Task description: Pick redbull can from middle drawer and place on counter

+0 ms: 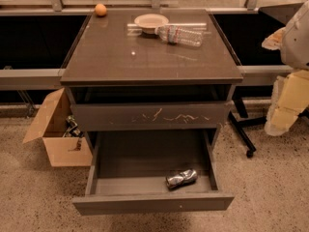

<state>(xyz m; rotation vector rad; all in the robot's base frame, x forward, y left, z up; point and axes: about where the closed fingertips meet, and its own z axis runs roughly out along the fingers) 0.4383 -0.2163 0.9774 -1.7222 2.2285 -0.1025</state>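
One box [54,132] stands on the floor at left. The worktop [145,59] carries an orange [100,9], a bowl [151,21] and a bottle [179,35]. Lower, the can [181,178] lies on its side in the open drawer [153,203]. At far right is the pincer [287,103]; it is fully open.
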